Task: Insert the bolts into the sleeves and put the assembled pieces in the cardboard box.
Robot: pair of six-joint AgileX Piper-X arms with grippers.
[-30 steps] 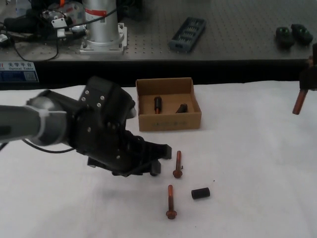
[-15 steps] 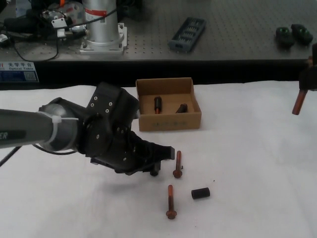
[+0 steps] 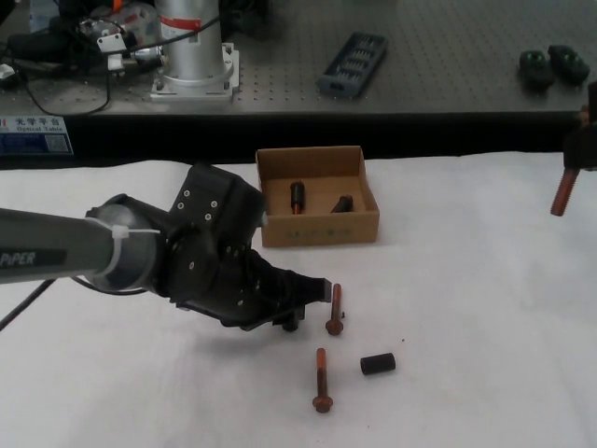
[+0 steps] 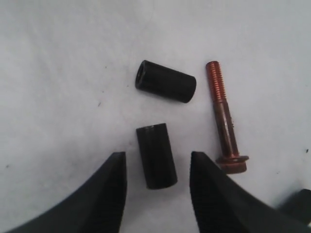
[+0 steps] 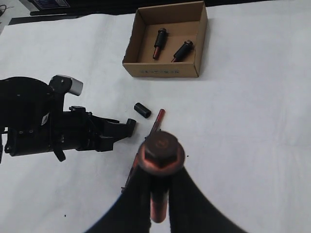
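Observation:
My left gripper [image 4: 156, 158] is open, low over the white cloth, with a black sleeve [image 4: 155, 155] lying between its fingers. A second black sleeve [image 4: 165, 81] lies just beyond it, also seen as sleeve [image 5: 143, 109], and a copper bolt [image 4: 226, 121] lies beside both. From above, the left gripper [image 3: 304, 305] sits next to that bolt [image 3: 334, 310]. Another bolt [image 3: 322, 381] and a third sleeve [image 3: 378, 364] lie nearer the front. My right gripper [image 3: 574, 154] hangs at the far right, shut on a copper bolt [image 3: 561, 196] that points down, head [image 5: 160, 148] toward the camera.
The cardboard box [image 3: 317, 227] stands behind the loose parts and holds two assembled pieces [image 3: 297, 196] [image 3: 342, 203]. Behind the cloth's far edge runs a dark perforated bench with a metal post [image 3: 191, 42] and small fixtures. Bare cloth lies between the box and the right gripper.
The left arm has shifted slightly rightward toward the loose bolts and sleeves, its gripper staying open. The right arm and its held bolt have not moved.

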